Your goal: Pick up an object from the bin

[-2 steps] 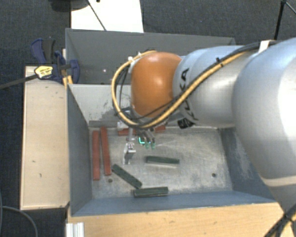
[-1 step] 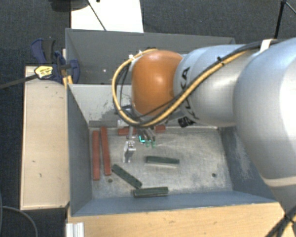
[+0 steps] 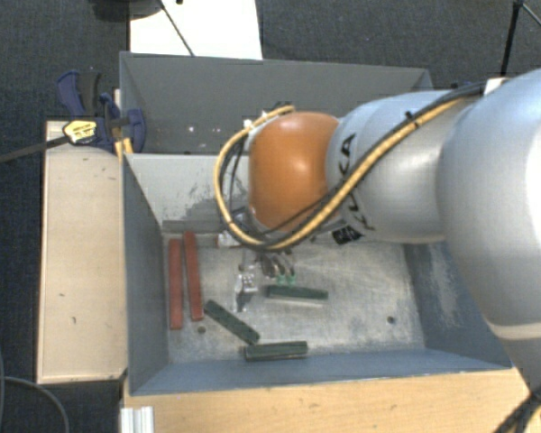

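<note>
Silver arm (image 3: 451, 170) and orange cover (image 3: 288, 170) above partly hidden green bar (image 3: 302, 292)

All around lies dark grey carpeted floor (image 3: 36, 43). A thin black cable (image 3: 18, 154) crosses it on the left side.

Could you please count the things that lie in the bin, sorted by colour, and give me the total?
Red-brown bars: 2, side by side at the left of the bin.
Dark green bars: 3, one lying diagonally, one along the near wall, one beside the gripper.
Total: 5.
</note>
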`<state>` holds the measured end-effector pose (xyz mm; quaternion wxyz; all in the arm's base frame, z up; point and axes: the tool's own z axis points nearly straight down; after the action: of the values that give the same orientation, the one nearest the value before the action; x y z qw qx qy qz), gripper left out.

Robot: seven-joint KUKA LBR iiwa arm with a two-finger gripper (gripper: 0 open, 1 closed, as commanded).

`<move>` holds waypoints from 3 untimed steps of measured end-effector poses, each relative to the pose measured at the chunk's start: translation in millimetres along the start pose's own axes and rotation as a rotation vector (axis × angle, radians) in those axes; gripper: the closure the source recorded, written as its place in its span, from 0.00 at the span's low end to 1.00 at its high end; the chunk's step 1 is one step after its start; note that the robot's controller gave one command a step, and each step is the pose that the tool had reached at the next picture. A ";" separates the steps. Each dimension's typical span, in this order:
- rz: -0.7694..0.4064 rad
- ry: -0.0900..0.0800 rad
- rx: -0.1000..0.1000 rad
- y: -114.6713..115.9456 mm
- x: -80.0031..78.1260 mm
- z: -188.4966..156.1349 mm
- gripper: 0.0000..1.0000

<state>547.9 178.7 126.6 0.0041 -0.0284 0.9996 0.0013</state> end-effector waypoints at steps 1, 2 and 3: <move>-0.056 0.014 0.002 -29.3 29.9 -16.6 0.00; -0.056 0.008 0.002 -35.2 32.8 -23.5 0.00; -0.229 0.003 -0.002 -26.0 37.4 15.6 0.00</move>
<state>512.2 150.6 110.7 0.0027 -0.1423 0.9898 0.0018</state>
